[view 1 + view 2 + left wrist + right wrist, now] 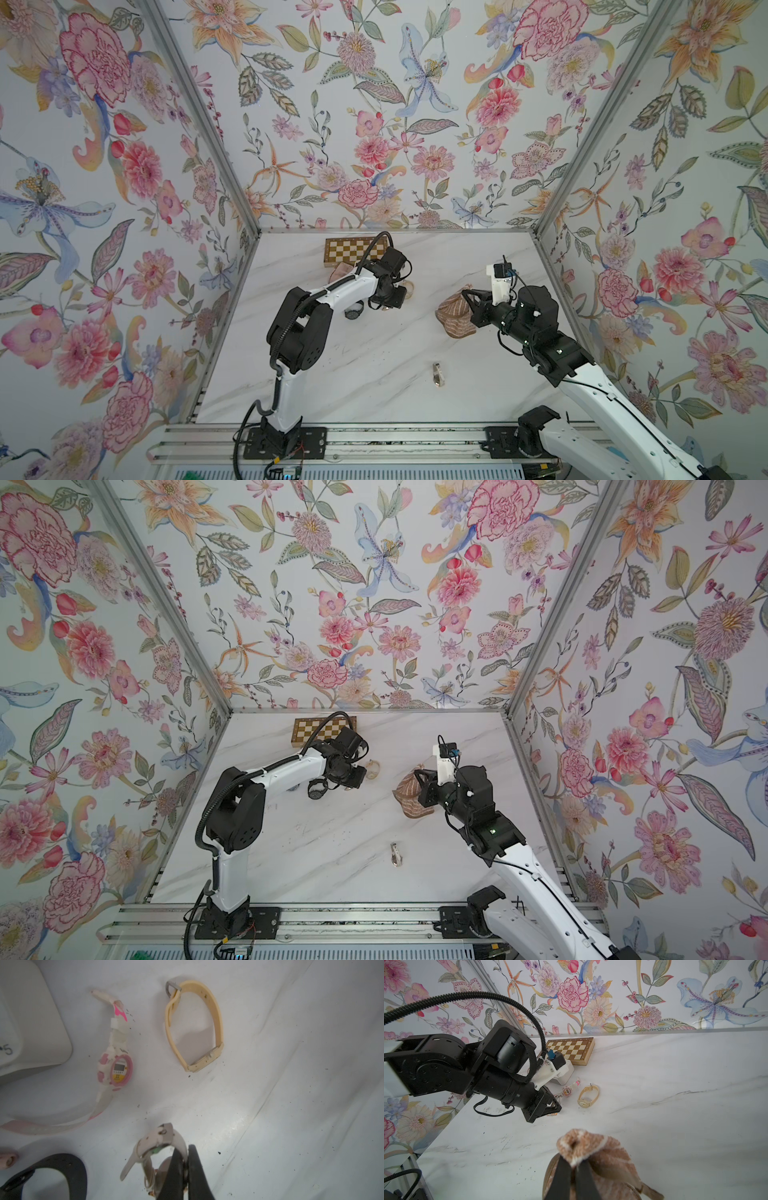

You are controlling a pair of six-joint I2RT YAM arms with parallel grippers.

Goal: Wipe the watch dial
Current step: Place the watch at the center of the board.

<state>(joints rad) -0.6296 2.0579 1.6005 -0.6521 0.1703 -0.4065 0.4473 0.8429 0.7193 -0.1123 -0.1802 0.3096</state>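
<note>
Left jaws clenched on grey-strap watch (152,1138), just left of worktop (374,374) centre. Right jaws clenched on brown striped cloth (593,1147), right of centre, well apart from it. Pink watch (118,1070), beige watch (217,1022) and black watch (354,312) lie near left jaws.

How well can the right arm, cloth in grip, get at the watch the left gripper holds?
Probably yes. The right gripper is shut on the cloth, and open table lies between it and the left gripper, shut on the watch. The left fingers partly cover it.
</note>
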